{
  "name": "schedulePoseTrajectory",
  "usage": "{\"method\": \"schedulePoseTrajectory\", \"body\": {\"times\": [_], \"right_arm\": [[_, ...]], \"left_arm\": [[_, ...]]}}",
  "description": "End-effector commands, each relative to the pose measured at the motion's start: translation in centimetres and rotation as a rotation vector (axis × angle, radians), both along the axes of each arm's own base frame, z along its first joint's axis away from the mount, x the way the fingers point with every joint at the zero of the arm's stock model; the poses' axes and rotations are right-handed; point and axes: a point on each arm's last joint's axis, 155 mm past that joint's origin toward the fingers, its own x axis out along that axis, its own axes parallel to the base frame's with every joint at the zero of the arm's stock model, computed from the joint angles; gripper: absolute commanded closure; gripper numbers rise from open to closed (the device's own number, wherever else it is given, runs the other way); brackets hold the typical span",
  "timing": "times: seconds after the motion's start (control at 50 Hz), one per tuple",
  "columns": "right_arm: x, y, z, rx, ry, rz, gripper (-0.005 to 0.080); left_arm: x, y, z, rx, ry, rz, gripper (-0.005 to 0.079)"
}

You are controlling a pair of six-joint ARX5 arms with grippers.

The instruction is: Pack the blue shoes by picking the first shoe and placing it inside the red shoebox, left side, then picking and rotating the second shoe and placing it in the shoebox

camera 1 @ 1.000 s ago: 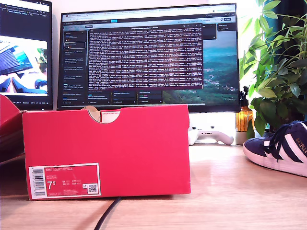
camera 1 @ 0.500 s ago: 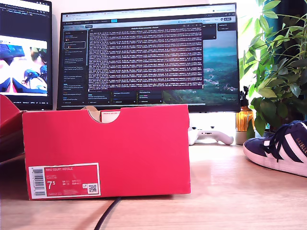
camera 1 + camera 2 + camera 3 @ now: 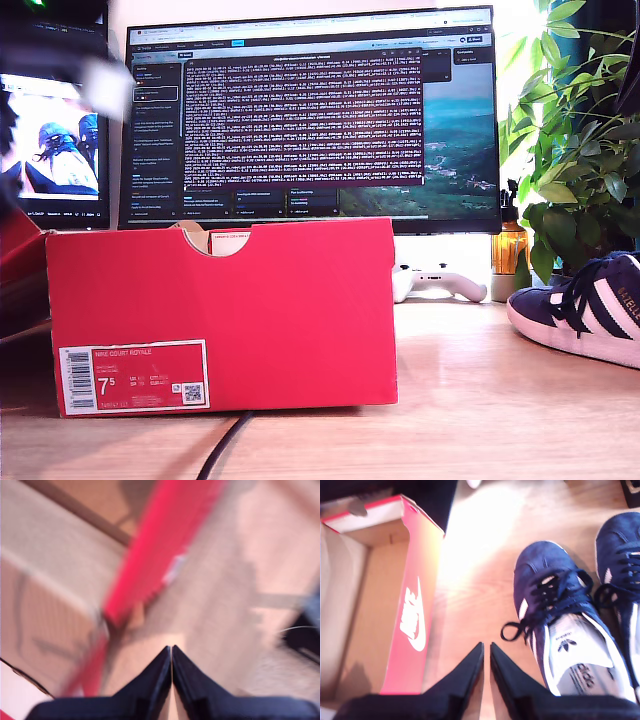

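Red shoebox [image 3: 225, 315] standing on wooden counter [image 3: 480, 400] toward exterior view's left, label end w/ white barcode sticker "7.5" [image 3: 133, 377] and half-round notch in top edge facing camera. Black cable [image 3: 222, 450] running out from under box front. One blue shoe [image 3: 585, 305] resting on counter at exterior view's right edge, well apart from box, white sole down, dark laces and white stripes showing, part cut off by frame. Behind: big monitor [image 3: 310, 115] full of text, second screen [image 3: 55, 125] at exterior view's left, white game controller [image 3: 440, 282], amber bottle [image 3: 508, 250], leafy plant [image 3: 575, 130]. Blurred dark-and-pale shape near exterior view's top left, prob. an arm, can't tell which. Second wrist view: my second gripper [image 3: 486, 652] hanging over bare counter between box and shoes, jaws nearly together w/ only a thin gap, nothing between them. Both blue shoes [image 3: 560, 625] lying side by side on counter, upright, laces up, white insoles visible; second shoe [image 3: 622, 570] partly out of frame. Shoebox [image 3: 417, 600] open, brown cardboard interior, no shoe seen in visible part, white swoosh logo on red side wall. First wrist view heavily blurred: my first gripper [image 3: 171, 652] w/ jaws pressed together, holding nothing, above red box edge [image 3: 160, 545] and cardboard; rest too smeared to read.
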Motion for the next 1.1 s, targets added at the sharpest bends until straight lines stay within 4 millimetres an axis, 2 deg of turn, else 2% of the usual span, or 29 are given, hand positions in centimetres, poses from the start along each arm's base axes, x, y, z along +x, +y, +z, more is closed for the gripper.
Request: {"method": "schedulePoseTrajectory", "body": {"times": [0.0,0.14,0.42,0.54,0.66,0.74,1.08], "right_arm": [[-0.3,0.1,0.4,-0.019,0.015,0.025,0.0691],[-1.4,0.1,-0.9,-0.043,0.116,0.055,0.0571],[-1.5,-0.7,-6.4,-0.180,0.305,0.109,0.0500],[-1.7,-1.2,-8.9,-0.240,0.395,0.135,0.0496],[-2.2,-2.6,-11.1,-0.338,0.485,0.138,0.0469],[-2.2,-3.1,-12.2,-0.370,0.524,0.133,0.0461],[-2.6,-3.2,-15.7,-0.380,0.646,0.178,0.0461]], "left_arm": [[0.8,-0.5,-0.1,-0.013,-0.025,0.003,0.0761],[2.0,-1.3,-0.7,-0.019,-0.049,0.005,0.0761],[2.1,-1.9,-1.0,-0.029,-0.047,-0.003,0.0761],[2.1,-1.9,-1.0,-0.032,-0.045,0.000,0.0761],[2.1,-1.9,-1.0,-0.033,-0.044,0.000,0.0761],[2.1,-1.9,-1.0,-0.033,-0.045,0.000,0.0761],[2.2,-1.9,-1.0,-0.035,-0.046,0.002,0.0761]]}}
